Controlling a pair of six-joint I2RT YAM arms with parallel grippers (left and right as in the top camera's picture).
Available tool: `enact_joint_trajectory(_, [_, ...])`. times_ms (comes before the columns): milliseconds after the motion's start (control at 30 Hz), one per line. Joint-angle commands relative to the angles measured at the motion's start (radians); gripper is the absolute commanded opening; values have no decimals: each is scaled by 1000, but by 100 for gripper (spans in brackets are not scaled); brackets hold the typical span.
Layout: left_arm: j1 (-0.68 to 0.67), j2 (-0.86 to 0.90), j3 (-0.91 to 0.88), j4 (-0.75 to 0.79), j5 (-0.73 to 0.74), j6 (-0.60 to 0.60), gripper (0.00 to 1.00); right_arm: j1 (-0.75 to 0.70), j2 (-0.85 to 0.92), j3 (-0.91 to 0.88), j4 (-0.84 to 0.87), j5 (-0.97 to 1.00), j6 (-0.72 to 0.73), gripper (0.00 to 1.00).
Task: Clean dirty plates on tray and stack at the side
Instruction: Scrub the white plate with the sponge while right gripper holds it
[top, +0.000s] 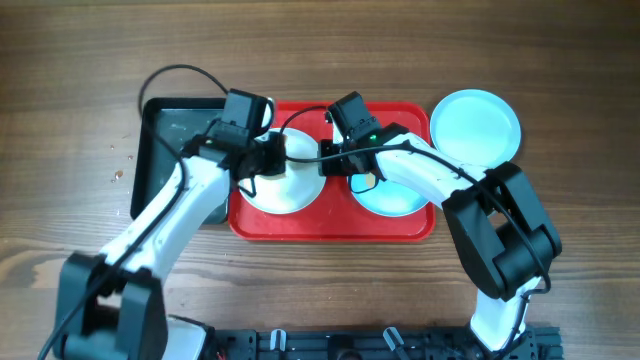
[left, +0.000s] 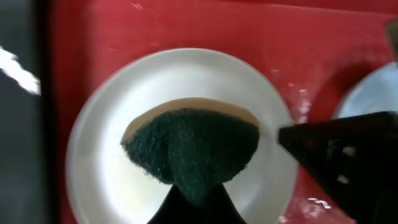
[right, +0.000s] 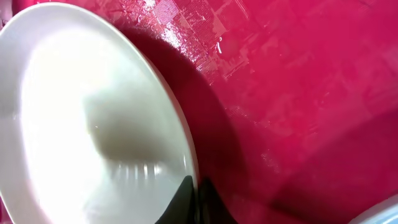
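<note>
The step in hand looks like scrubbing the white plate, which lies at the left end of the red tray. The left jaws are closed tight on a green sponge, pinching it so that it fans out over the middle of the plate. Whether it presses on the surface or hangs just above it I cannot tell. The right jaws are closed on the plate's right rim, steadying it. The dark shadow under that edge suggests it may be tipped up a little, though that is not certain.

To do this well, the sponge should press flat and sweep in small circles from the middle out to the rim, including the patch it now hides. The right jaws should hold firm so the plate does not slide on the wet-looking tray, and the sponge should stay clear of them.

A turquoise plate lies at the tray's right end, probably next in line. A second turquoise plate lies on the tabletop just beside the tray's far right corner, likely the start of the stack.
</note>
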Motion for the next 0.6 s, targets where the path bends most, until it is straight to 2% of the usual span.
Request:
enact_joint_trajectory(0, [0, 20, -2, -34, -167, -12, 4, 5, 21, -3, 3, -23, -12, 4])
enact_joint_trajectory(133, [0, 114, -34, 7, -224, -12, 4, 5, 21, -3, 3, -23, -14, 4])
enact_joint_trajectory(333, [0, 281, -35, 61, -201, -12, 4, 5, 21, -3, 3, -23, -14, 4])
enact_joint_trajectory(567, [-1, 357, -35, 114, 159, -13, 4, 5, 21, -3, 6, -24, -14, 4])
